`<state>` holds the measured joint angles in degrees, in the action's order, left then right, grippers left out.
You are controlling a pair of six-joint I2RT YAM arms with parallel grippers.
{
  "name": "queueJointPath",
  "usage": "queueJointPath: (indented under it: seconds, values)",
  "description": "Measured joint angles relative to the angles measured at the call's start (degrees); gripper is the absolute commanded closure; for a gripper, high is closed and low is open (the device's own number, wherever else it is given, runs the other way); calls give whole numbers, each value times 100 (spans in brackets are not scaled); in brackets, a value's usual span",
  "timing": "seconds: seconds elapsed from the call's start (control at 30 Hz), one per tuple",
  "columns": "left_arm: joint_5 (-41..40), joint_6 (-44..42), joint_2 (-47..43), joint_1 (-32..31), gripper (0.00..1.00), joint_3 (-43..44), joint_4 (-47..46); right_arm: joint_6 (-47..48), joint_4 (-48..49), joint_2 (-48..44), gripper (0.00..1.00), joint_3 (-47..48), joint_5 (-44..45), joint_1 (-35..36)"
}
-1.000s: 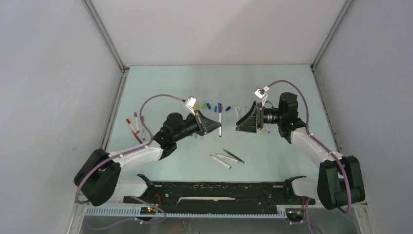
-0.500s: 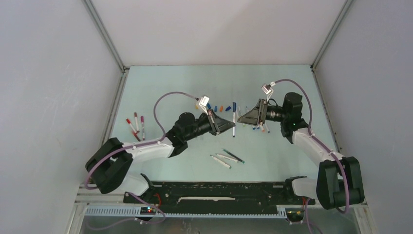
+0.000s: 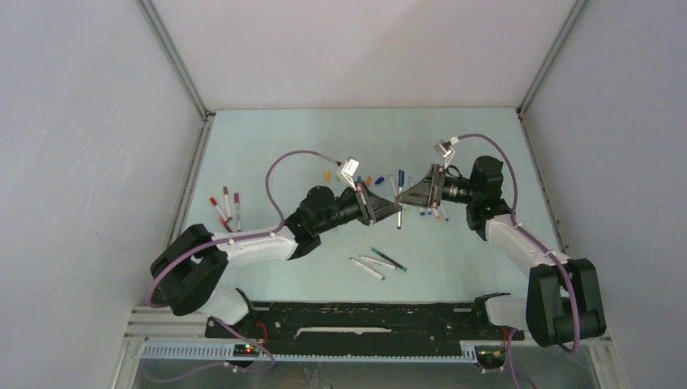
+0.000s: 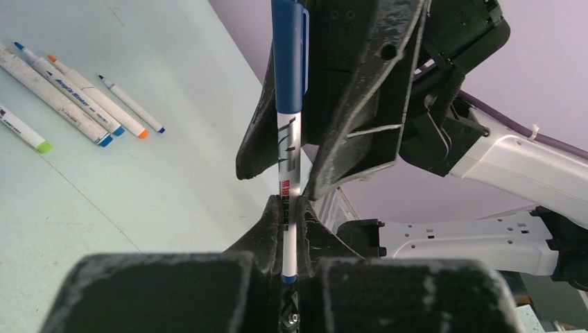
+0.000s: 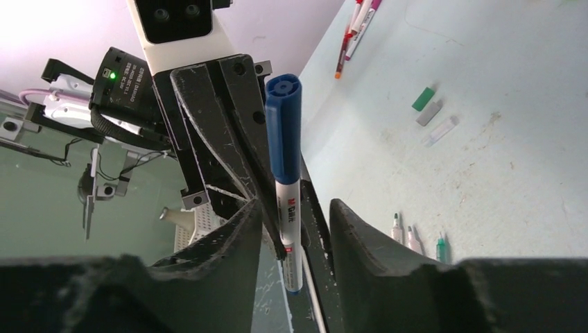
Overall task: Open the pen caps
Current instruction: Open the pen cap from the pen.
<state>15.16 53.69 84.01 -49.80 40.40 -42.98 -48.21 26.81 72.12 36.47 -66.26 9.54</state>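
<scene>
A white pen (image 4: 289, 159) with its blue pen cap (image 4: 289, 55) on is held off the table, and my left gripper (image 4: 290, 205) is shut on its barrel. The top view has the pen (image 3: 398, 212) mid-table between both arms. My right gripper (image 5: 297, 208) faces the left one with its jaws open. One finger stands on each side of the barrel (image 5: 290, 229), below the blue cap (image 5: 283, 132), with a gap on both sides. Loose pen caps, orange (image 3: 327, 174) and blue (image 3: 379, 180), lie behind the grippers; green (image 5: 424, 98) and grey (image 5: 430, 112) ones lie on the table too.
Three uncapped pens (image 3: 377, 263) lie in front of the grippers. Capped red and purple pens (image 3: 225, 209) lie by the left wall. More uncapped pens (image 4: 62, 97) rest beneath the right arm. The black rail (image 3: 364, 320) runs along the near edge.
My left arm has carried the pen to the right, toward the right gripper. The right gripper's fingers now straddle the barrel and stand closer together than before.
</scene>
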Motion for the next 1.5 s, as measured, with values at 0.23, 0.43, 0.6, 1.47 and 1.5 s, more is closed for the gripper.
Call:
queueJointPath:
  seconds: [0.23,0.43,0.6,1.47,1.5]
  values:
    - [2,20,26,-46,83,35,-26,-94,160,22,100,-4,-131,4]
    - [2,-140,-20,-61,38,63,142,-81,330,52,100,-15,-376,11]
    - [-170,-621,-772,-39,12,22,776,472,216,50,100,4,-802,26]
    - [531,-741,-855,195,30,-160,212,3665,-2247,238,100,634,-2249,214]
    - [566,-706,-785,186,32,-157,133,3665,-2245,247,100,634,-2249,216]
